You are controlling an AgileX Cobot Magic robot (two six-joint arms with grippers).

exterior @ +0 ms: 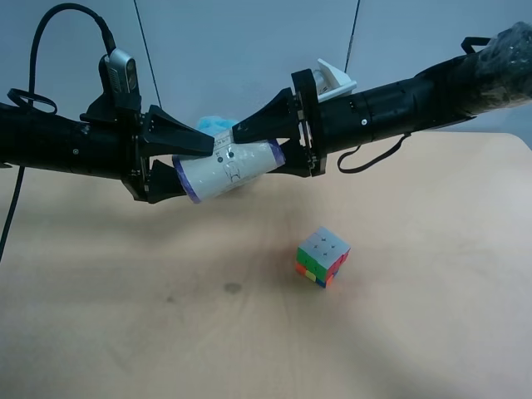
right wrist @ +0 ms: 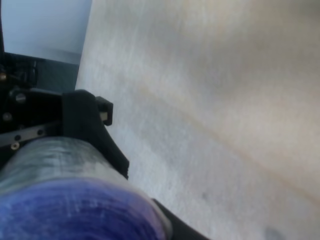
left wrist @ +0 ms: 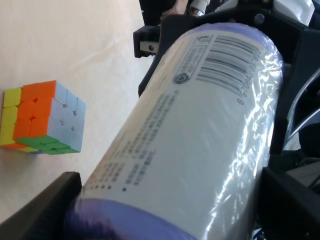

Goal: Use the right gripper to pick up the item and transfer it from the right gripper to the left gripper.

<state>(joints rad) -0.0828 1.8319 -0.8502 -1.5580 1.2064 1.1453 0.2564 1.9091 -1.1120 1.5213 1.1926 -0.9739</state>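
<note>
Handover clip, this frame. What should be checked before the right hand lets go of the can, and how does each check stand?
1. The can is lifted off the table: ok.
2. The right hand grips one end of the can: ok.
3. The left hand has a finger on each side of the other end: ok.
4. The left hand is shut firmly enough to carry the can alone: cannot tell.
5. The cube sits on the table, apart from the can and both hands: ok.
</note>
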